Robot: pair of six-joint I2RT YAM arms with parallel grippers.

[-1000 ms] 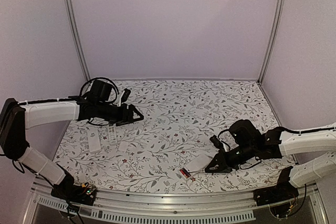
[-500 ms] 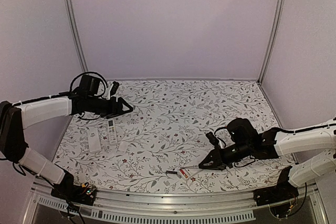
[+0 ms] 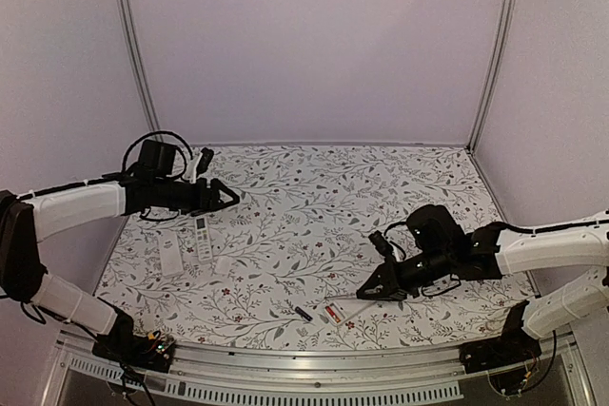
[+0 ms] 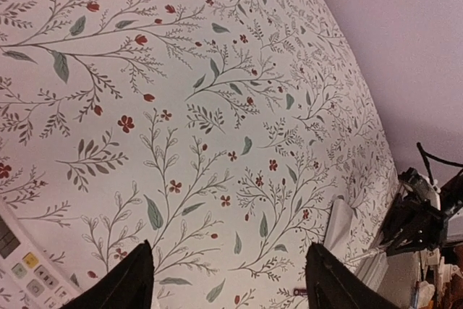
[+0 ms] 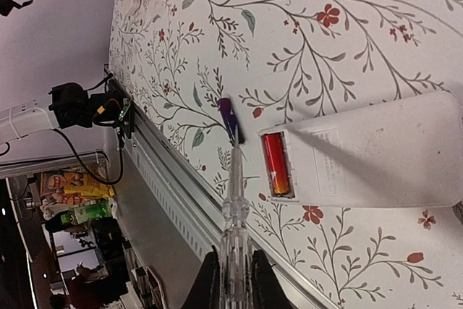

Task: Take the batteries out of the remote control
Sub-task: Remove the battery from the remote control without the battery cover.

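Batteries show as two cells, both by the near edge of the table, in front of the right arm. The table has a floral cover.

The left arm reaches over the table's left side. Its gripper hangs above the cover with the fingers wide apart and nothing between them. The right arm stretches leftward, low over the near edge. Its gripper has the fingers clamped on a clear stick tool, which points away from the wrist toward the cells.

Two white remotes lie side by side just below the left gripper in the top view, with a smaller white piece beside them. A third remote lies face down near the right gripper, its battery bay open at one end.

The red battery lies in that bay. The purple battery lies loose on the table just beside the remote's open end. The tool's tip sits at the purple battery's near end; whether they touch I cannot tell.
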